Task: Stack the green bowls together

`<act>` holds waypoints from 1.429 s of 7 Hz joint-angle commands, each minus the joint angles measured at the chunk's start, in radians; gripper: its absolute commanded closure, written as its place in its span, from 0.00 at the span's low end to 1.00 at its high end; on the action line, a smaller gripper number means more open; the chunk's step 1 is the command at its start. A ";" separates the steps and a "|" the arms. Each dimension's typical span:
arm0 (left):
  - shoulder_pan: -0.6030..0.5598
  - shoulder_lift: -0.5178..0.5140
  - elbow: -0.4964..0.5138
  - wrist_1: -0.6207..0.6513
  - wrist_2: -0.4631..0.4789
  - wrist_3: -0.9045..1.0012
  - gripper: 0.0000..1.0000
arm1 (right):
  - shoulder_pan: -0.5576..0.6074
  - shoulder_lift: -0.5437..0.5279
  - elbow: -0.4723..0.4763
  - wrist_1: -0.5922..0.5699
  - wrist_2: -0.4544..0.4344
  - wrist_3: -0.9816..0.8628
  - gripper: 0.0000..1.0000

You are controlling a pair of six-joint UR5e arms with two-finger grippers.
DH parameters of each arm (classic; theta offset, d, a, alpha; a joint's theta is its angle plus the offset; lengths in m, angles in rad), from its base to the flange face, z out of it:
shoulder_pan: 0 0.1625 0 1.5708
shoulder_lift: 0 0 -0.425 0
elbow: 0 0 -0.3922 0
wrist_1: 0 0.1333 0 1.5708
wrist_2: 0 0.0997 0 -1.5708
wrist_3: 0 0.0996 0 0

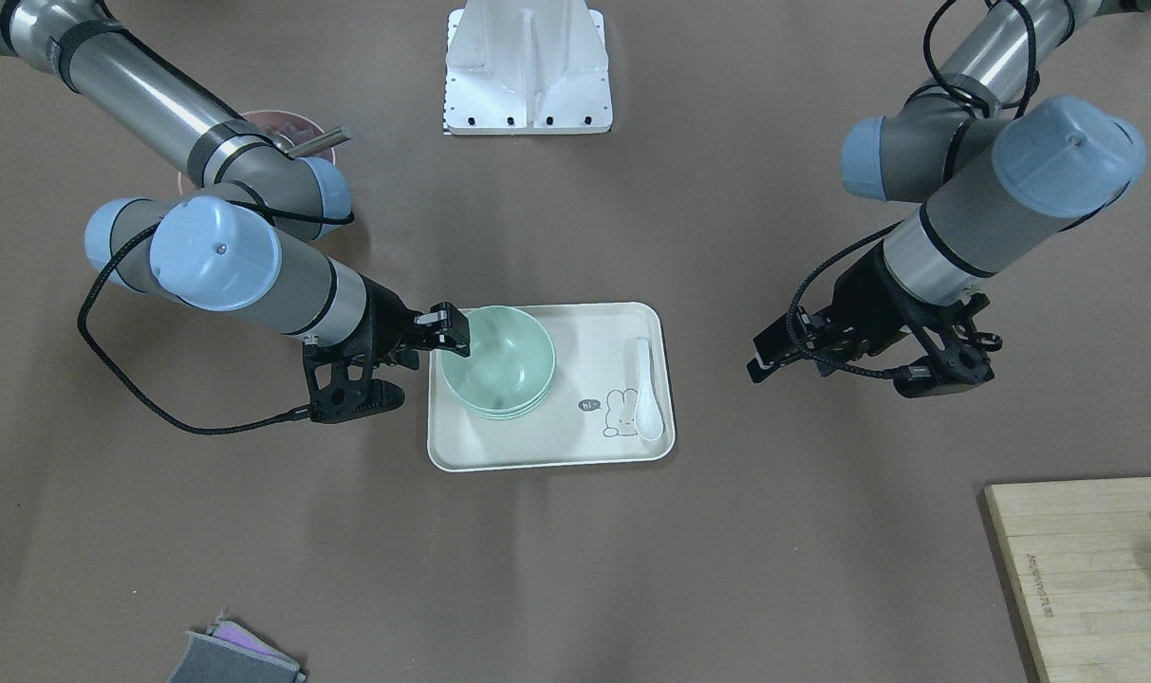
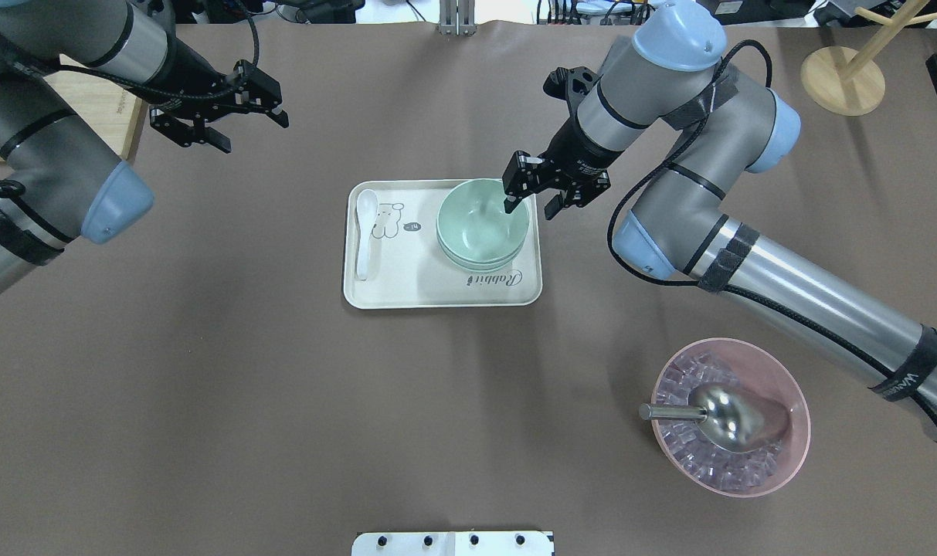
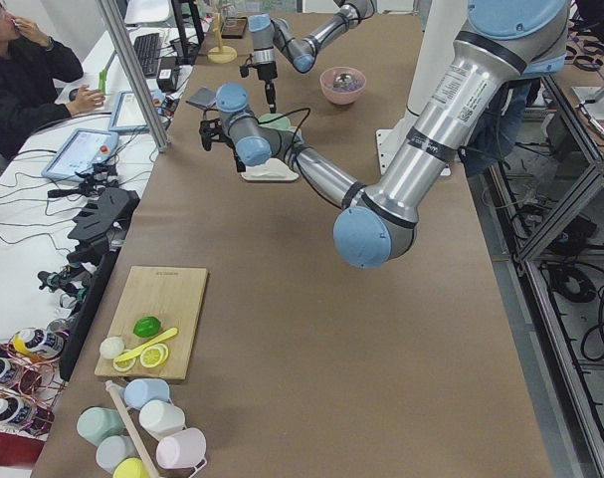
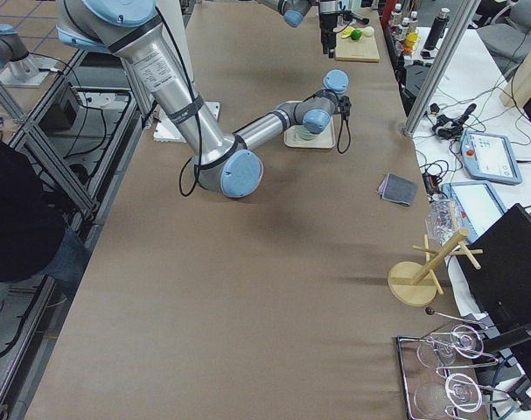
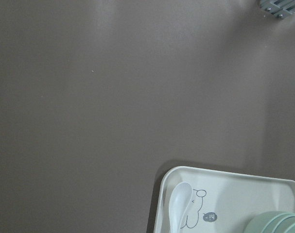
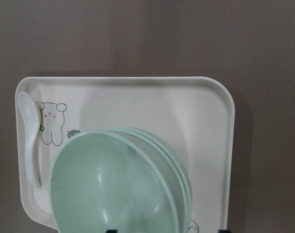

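Three pale green bowls (image 1: 499,365) sit nested in one stack on the cream tray (image 1: 537,446), on its side toward the right arm. The stack also shows in the overhead view (image 2: 480,228) and fills the right wrist view (image 6: 118,189). My right gripper (image 2: 530,205) is open at the stack's rim. One finger is inside the top bowl and the other outside it, and they do not clamp the rim. My left gripper (image 2: 271,108) is open and empty, off to the left, away from the tray.
A white spoon (image 2: 365,232) lies on the tray's other end. A pink bowl (image 2: 792,455) with ice and a metal scoop stands near the right arm. A wooden board (image 1: 1078,569), a grey cloth (image 1: 233,659) and a wooden rack (image 2: 843,77) sit at the table's edges.
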 commanded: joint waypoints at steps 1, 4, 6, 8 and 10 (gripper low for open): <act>-0.021 0.003 0.000 0.003 -0.002 0.005 0.02 | 0.048 0.009 0.012 -0.015 0.020 0.023 0.00; -0.199 0.081 -0.015 0.239 -0.003 0.389 0.02 | 0.189 -0.064 0.170 -0.255 0.109 0.003 0.00; -0.346 0.165 -0.031 0.365 0.000 0.754 0.02 | 0.278 -0.203 0.208 -0.268 0.063 -0.165 0.00; -0.472 0.253 -0.032 0.365 -0.005 0.970 0.02 | 0.402 -0.286 0.212 -0.428 -0.117 -0.482 0.00; -0.520 0.306 -0.037 0.356 -0.006 0.994 0.02 | 0.548 -0.389 0.222 -0.613 -0.219 -0.929 0.00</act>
